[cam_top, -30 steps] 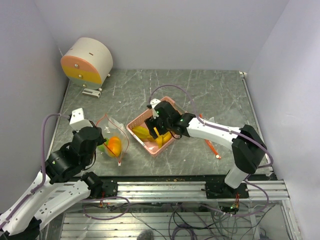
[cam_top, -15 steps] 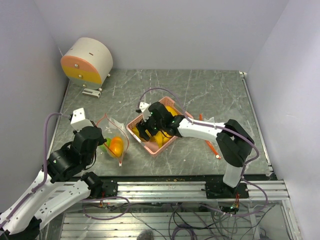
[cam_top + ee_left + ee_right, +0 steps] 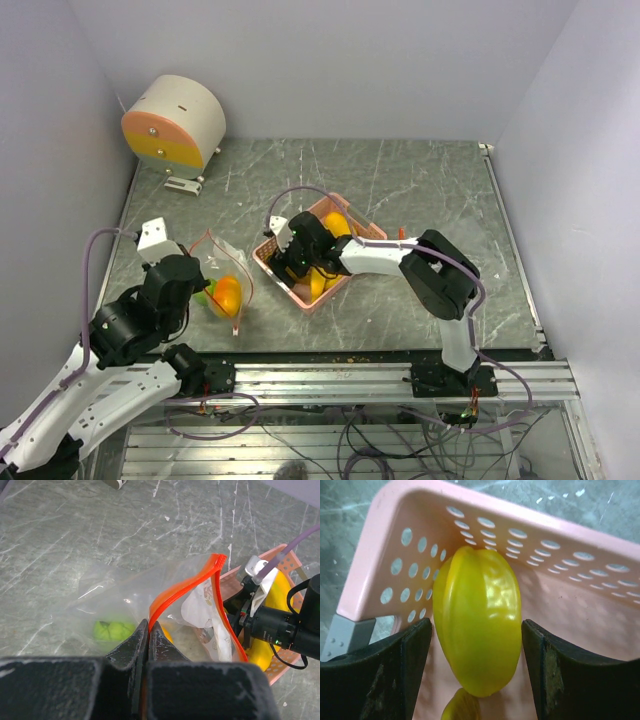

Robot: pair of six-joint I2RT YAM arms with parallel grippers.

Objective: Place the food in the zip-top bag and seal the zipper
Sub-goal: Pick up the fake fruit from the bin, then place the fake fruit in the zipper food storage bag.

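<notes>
The clear zip-top bag (image 3: 228,285) lies left of the pink basket (image 3: 345,215), mouth held up. My left gripper (image 3: 148,630) is shut on its red-orange zipper strip (image 3: 172,592). Inside the bag are an orange fruit (image 3: 227,294) and a bumpy green ball (image 3: 112,630). My right gripper (image 3: 476,645) is open, down in the basket, its fingers on either side of a yellow ribbed fruit (image 3: 477,630) without touching it. Another yellow piece (image 3: 460,707) lies just below it. Yellow fruits (image 3: 322,282) show in the basket from above.
A round white-and-orange device (image 3: 175,122) stands at the back left. Another clear zip-top bag with a red-orange zipper strip lies right of the basket. My right arm (image 3: 400,258) stretches across the table's middle. The basket's perforated wall (image 3: 520,530) is close ahead of my right fingers.
My right gripper has moved left across the basket to its left end, over the yellow ribbed fruit. The left gripper and bag have barely moved.
</notes>
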